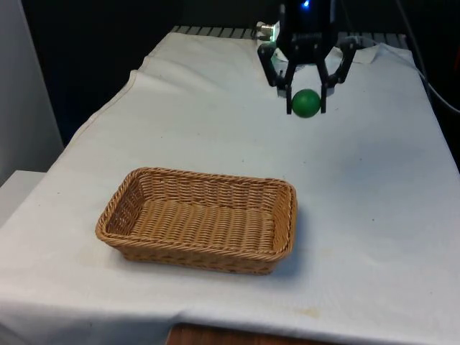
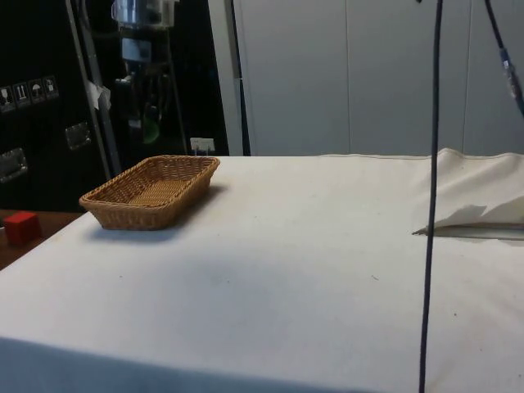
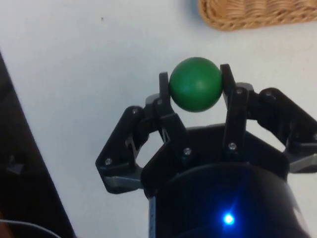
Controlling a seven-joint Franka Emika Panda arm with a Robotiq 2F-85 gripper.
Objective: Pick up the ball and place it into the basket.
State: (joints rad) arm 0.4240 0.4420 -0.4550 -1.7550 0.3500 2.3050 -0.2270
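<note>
From the front, the pincer grips the green ball well above the counter, beyond the wicker basket; pickup looks done, carrying and dropping remain. From the side, the basket sits empty, its inner floor partly hidden. At the wrist, fingers clamp the ball; the basket is cut off.

Under my gripper, fingers pinched on the green ball, the white cloth lies bare — open room on every side near the tabletop's far edge. The one solid thing on the tabletop is the wicker basket, near the front edge, its mouth open upward and unblocked. Between me and its rim the cloth is flat. A dark cable hangs down in the side view.
</note>
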